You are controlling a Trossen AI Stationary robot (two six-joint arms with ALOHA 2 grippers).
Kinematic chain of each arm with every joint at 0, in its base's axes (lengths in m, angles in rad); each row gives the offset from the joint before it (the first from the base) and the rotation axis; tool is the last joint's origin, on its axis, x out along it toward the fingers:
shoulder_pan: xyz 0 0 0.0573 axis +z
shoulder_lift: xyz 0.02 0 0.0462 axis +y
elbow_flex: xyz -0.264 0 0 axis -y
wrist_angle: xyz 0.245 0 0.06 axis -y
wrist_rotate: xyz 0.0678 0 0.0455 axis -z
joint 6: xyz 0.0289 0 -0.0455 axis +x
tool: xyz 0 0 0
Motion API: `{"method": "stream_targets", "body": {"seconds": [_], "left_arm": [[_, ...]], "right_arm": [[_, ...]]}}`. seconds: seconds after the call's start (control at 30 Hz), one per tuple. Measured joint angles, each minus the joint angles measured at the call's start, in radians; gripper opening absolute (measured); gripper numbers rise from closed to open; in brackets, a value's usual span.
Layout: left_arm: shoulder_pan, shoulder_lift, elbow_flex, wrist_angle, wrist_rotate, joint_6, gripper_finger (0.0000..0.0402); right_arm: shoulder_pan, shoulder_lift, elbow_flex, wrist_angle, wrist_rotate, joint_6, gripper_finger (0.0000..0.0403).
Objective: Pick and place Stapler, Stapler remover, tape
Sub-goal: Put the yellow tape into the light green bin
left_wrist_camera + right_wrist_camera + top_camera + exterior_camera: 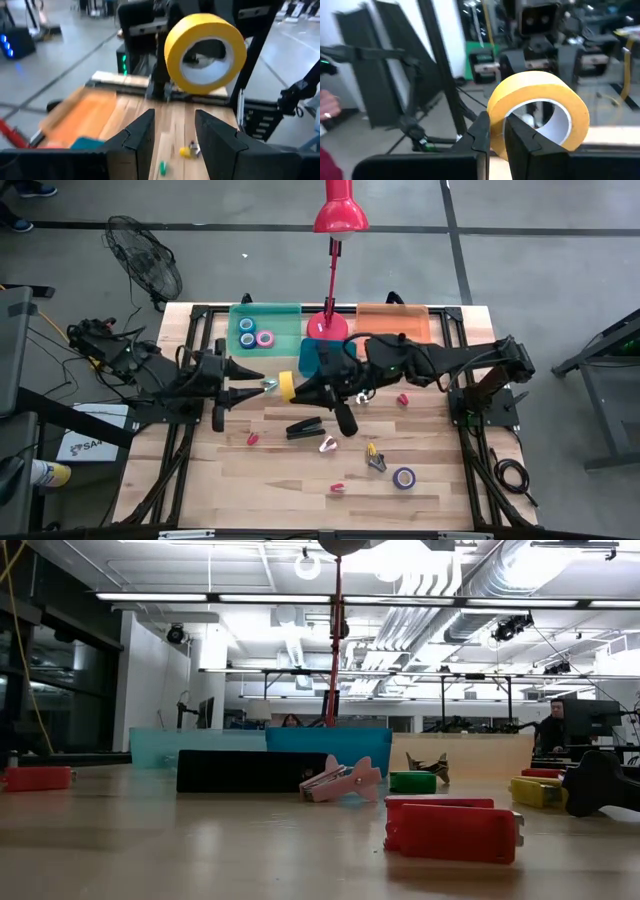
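Observation:
My right gripper [497, 142] [297, 390] is above the middle of the table, shut on a yellow tape roll [535, 107] [287, 387]. My left gripper [175, 142] [262, 381] stands open just to the left of it. Its fingers point at the roll [205, 52] and nothing is between them. A black stapler [305, 427] [250, 770] lies flat on the table. A pink stapler remover [328, 444] [340, 783] and a yellow one [375, 458] lie near it. A purple tape roll [404, 477] lies flat toward the near edge. Blue and pink rolls [255, 337] lie in the green bin [285, 312]. My right gripper pinches the yellow roll's ring wall [496, 107], one finger [520, 137] inside the hole and the other [481, 131] outside. The fingers come in level from the table's right. The roll stands on edge, lifted clear of the table, its hole facing my left gripper.
A teal bin [312, 356] stands in front of the red lamp, and an orange bin [393, 322] stands at the far edge beside the green one. The red lamp's base [328, 328] and pole stand between them. Small red pieces [252, 439] [337, 488] [403, 399] [455, 830] lie scattered on the wood.

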Motion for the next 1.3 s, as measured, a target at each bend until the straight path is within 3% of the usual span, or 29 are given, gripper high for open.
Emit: {"method": "stream_targets", "body": {"seconds": [0.2, 0.4, 0.6, 0.83, 1.1, 1.2, 1.3], "left_arm": [[0.000, 0.027, 0.000, 0.134, 0.019, 0.094, 0.0138], [0.000, 0.048, 0.000, 0.174, -0.057, 0.122, 0.0138], [0.003, 0.061, 0.000, 0.193, -0.060, 0.127, 0.0138], [0.063, 0.078, 0.000, 0.216, 0.011, 0.112, 0.0138], [0.087, 0.096, -0.001, 0.234, 0.021, 0.108, 0.0138], [0.085, 0.096, -0.001, 0.233, 0.022, 0.112, 0.0122], [0.085, 0.096, -0.001, 0.233, 0.022, 0.116, 0.0070]], "right_arm": [[-0.012, 0.000, -0.001, 0.030, -0.050, -0.001, 0.0025], [-0.012, 0.001, -0.002, 0.030, -0.062, 0.005, 0.0025], [-0.012, 0.001, -0.002, 0.031, -0.062, 0.005, 0.0025], [-0.012, 0.026, -0.002, 0.058, -0.057, 0.008, 0.0025], [-0.013, 0.043, -0.002, 0.076, -0.073, 0.016, 0.0025], [-0.013, 0.043, -0.002, 0.076, -0.074, 0.016, 0.0025], [-0.013, 0.042, -0.002, 0.076, -0.068, 0.018, 0.0025]]}}
